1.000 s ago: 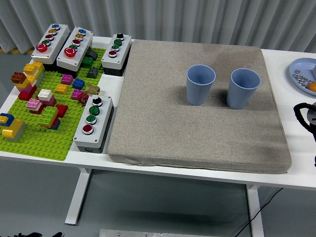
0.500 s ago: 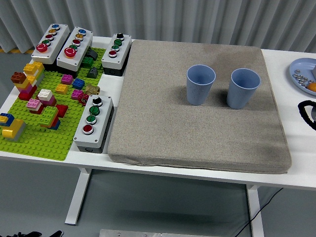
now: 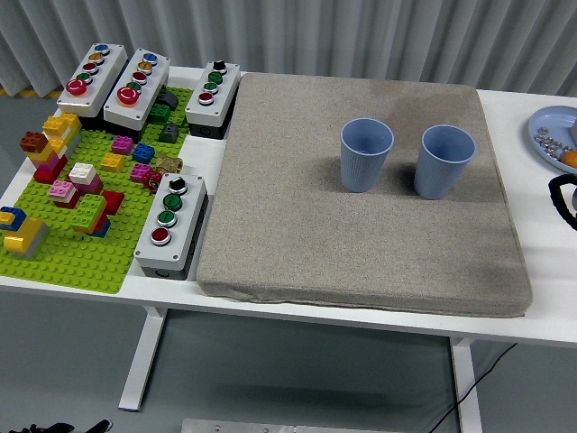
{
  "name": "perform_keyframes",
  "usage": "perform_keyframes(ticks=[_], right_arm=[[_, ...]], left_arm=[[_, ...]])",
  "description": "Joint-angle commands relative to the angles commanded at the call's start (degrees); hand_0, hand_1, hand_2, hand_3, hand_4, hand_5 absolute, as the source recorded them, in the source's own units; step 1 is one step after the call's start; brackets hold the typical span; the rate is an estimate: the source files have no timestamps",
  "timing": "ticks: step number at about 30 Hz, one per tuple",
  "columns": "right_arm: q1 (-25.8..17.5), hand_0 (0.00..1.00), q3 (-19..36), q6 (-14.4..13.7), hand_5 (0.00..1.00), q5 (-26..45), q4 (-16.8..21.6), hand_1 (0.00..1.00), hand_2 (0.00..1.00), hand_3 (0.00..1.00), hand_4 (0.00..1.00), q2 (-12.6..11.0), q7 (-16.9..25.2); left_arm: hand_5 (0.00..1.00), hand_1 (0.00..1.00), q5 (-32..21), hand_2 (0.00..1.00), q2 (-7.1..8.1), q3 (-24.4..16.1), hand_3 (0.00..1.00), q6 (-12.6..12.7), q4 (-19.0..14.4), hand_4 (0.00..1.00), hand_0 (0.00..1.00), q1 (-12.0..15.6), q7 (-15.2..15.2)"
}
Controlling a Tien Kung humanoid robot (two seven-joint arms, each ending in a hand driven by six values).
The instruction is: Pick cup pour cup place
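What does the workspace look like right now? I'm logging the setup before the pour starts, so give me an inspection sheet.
Surface: white table with a grey mat over its middle.
Job's things: two blue cups, left cup and right cup, upright, side by side, apart, on the mat's far half. Contents cannot be seen.
Clutter: green brick baseplate with coloured bricks; four button boxes around it; blue plate at the right edge holding small items.
Grippers: right hand just enters at the right edge, clear of the cups; fingers cannot be judged. Left hand just shows at the bottom-left edge; fingers not seen.
Cables: a dark cable under the table.
Surroundings: grey curtain behind; grey floor.
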Motion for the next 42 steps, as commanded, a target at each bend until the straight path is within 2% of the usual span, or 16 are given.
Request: perform_keyframes(ticks=[1, 6, 7, 12, 13, 19, 42], right_arm=[[-0.03, 0.898, -0.02, -0.5, 0.51, 0.0, 0.15, 0.791, 0.784, 0.773, 0.847, 0.08, -0.51], [-0.23, 0.898, -0.57, -0.77, 0.51, -0.6, 0.65, 0.791, 0.784, 0.773, 0.847, 0.24, -2.68], [-0.29, 0.905, -0.71, -0.76, 0.889, -0.87, 0.77, 0.793, 0.79, 0.763, 0.817, 0.24, -3.33], [-0.34, 0.905, -0.88, -0.72, 0.889, -1.56, 0.81, 0.793, 0.79, 0.763, 0.817, 0.31, -3.97], [-0.3, 0.918, -0.83, -0.71, 0.926, -1.64, 0.8, 0.795, 0.798, 0.768, 0.812, 0.3, -4.04], [-0.03, 0.93, -0.39, -0.6, 0.938, -2.23, 0.58, 0.799, 0.803, 0.772, 0.808, 0.23, -5.2], [0.04, 0.935, -0.25, -0.19, 0.933, -2.62, 0.56, 0.809, 0.809, 0.778, 0.796, 0.2, -5.73]], left_arm=[[0.958, 0.752, -0.04, 0.804, 0.05, 0.14, 0.643, -0.03, 0.0, 0.501, 0.768, 0.02, 0.06], [0.958, 0.752, -0.37, 0.804, 0.2, 0.67, 0.643, -0.16, 0.0, 0.501, 0.768, 0.16, 0.19], [0.958, 0.752, -0.47, 0.804, 0.21, 0.78, 0.643, -0.18, 0.0, 0.501, 0.768, 0.19, 0.2], [0.958, 0.752, -1.08, 0.804, 0.15, 1.43, 0.643, -0.27, 0.0, 0.501, 0.768, 0.26, 0.26], [0.957, 0.753, -1.17, 0.805, 0.15, 1.51, 0.643, -0.28, 0.0, 0.502, 0.768, 0.23, 0.25], [0.954, 0.753, -1.23, 0.804, 0.09, 1.33, 0.644, -0.31, 0.0, 0.501, 0.768, -0.05, 0.18], [0.954, 0.753, -0.82, 0.806, -0.07, 0.63, 0.644, -0.41, 0.0, 0.501, 0.768, -0.04, 0.17]])
